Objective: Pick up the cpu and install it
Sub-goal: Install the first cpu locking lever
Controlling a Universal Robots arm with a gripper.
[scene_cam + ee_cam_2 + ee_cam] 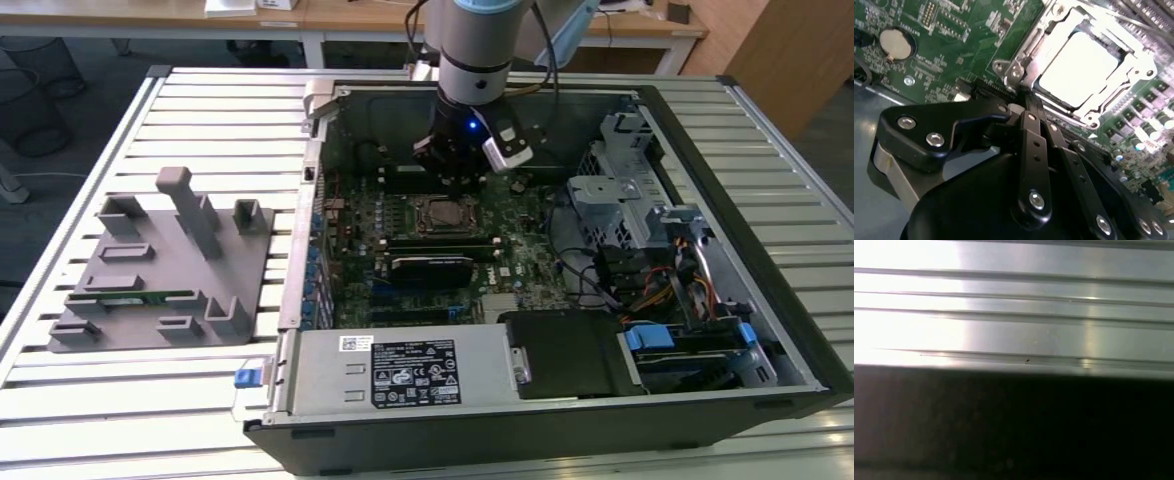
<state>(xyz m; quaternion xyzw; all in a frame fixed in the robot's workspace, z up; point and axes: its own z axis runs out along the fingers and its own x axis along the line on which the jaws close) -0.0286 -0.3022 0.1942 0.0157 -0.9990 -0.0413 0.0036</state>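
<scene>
Silvery-white square metal-topped cpu [1079, 67] sits seated in the steel-framed socket [1019, 70] on the green motherboard [944, 45], just beyond the fingertips of the black gripper [1026, 107]. Its fingers [1034, 145] are drawn together with nothing between them. In the exterior view the gripper [461, 180] hangs inside the open black computer case [787, 330], just behind the cpu [438, 213].
</scene>
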